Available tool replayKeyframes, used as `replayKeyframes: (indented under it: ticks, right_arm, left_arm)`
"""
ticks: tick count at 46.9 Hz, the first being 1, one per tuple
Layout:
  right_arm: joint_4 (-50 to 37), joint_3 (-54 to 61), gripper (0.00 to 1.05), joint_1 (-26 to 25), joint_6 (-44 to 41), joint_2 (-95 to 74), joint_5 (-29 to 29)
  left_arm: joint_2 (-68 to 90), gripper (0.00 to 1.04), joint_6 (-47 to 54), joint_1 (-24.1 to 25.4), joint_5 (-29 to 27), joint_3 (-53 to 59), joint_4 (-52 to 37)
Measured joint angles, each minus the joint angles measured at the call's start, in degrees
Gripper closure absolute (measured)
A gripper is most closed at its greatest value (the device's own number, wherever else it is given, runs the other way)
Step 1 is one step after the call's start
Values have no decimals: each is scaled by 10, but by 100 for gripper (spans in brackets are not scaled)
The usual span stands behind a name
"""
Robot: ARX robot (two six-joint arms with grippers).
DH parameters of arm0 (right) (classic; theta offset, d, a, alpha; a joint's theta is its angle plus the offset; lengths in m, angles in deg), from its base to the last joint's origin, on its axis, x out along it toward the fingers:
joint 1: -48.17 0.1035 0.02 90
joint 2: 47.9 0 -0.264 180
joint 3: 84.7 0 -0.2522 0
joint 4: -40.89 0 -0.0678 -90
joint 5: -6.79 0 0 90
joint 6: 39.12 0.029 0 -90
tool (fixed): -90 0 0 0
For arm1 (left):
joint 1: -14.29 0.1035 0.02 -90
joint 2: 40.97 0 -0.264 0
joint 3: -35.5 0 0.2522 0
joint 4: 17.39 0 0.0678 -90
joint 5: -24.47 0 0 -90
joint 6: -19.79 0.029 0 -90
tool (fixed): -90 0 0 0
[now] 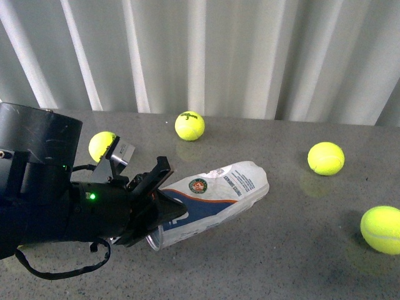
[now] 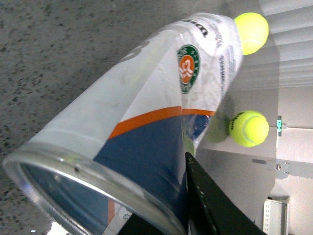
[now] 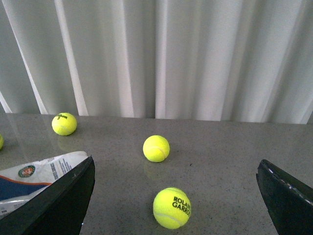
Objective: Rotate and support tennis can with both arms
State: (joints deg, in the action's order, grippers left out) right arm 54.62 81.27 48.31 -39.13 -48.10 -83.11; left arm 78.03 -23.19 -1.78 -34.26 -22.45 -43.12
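The tennis can (image 1: 215, 194) lies tilted on the grey table, its open silver rim (image 1: 153, 240) toward me and its crumpled far end pointing to the back right. My left gripper (image 1: 164, 199) is shut on the can near the rim, on a black arm with a green light (image 1: 92, 196). In the left wrist view the can (image 2: 146, 98) fills the frame, with one black finger (image 2: 210, 205) pressed against its blue label. My right gripper (image 3: 176, 196) is open, its fingers wide apart above a tennis ball (image 3: 171, 207). The can's end (image 3: 34, 178) shows beside one of its fingers. The right arm is outside the front view.
Yellow-green tennis balls lie around the can on the table (image 1: 281, 262): one behind it (image 1: 189, 125), one behind the left arm (image 1: 102, 145), and two at the right (image 1: 325, 158) (image 1: 381, 229). A white pleated curtain (image 1: 250, 56) closes off the table's far edge.
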Motion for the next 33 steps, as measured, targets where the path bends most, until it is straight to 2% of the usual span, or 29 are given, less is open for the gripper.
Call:
replayKeyframes:
  ticks: [2, 6, 13, 20, 33]
  right_arm:
    - [0, 0, 7, 0, 0, 0, 0]
    - [0, 0, 7, 0, 0, 0, 0]
    - [0, 0, 7, 0, 0, 0, 0]
    - [0, 0, 7, 0, 0, 0, 0]
    - [0, 0, 7, 0, 0, 0, 0]
  left_arm:
    - [-18, 102, -6, 0, 4, 0, 8]
    - [-53, 101, -6, 3, 7, 0, 35]
    - [-133, 101, 17, 14, 5, -9, 138]
    - [-209, 101, 95, 17, -21, -72, 318]
    - [-236, 101, 368, -31, -133, -289, 691]
